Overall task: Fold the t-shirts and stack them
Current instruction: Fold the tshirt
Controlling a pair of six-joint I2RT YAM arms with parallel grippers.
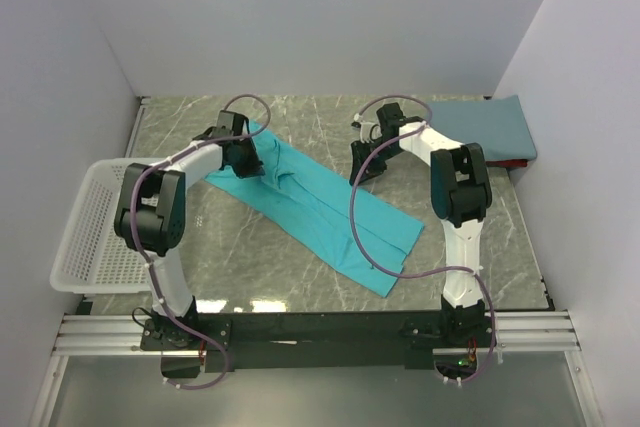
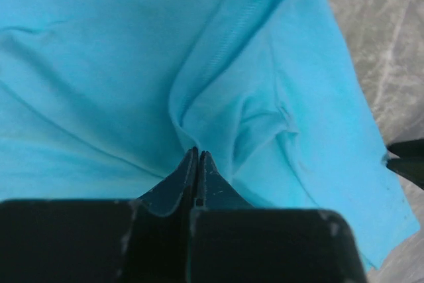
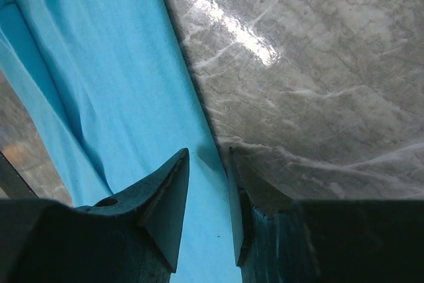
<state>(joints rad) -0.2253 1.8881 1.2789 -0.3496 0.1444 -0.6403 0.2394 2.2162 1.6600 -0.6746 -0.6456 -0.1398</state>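
Note:
The teal t-shirt point(image 1: 320, 207) lies as a long diagonal strip on the marble table, from back left to front right. My left gripper point(image 1: 262, 169) is at its upper part. In the left wrist view the gripper point(image 2: 197, 153) is shut, and teal cloth point(image 2: 132, 64) puckers into a fold at its tips. My right gripper point(image 1: 360, 173) is at the shirt's right edge. In the right wrist view it point(image 3: 207, 154) is open and low, with the shirt's edge point(image 3: 119, 77) running between its fingers. The slate-blue t-shirt point(image 1: 490, 127) lies folded at the back right.
A white mesh basket point(image 1: 90, 237) stands at the table's left edge. Walls close in the table at the back and sides. Bare marble point(image 3: 311, 64) lies between the teal shirt and the folded one. A dark fingertip point(image 2: 405, 158) shows at the right of the left wrist view.

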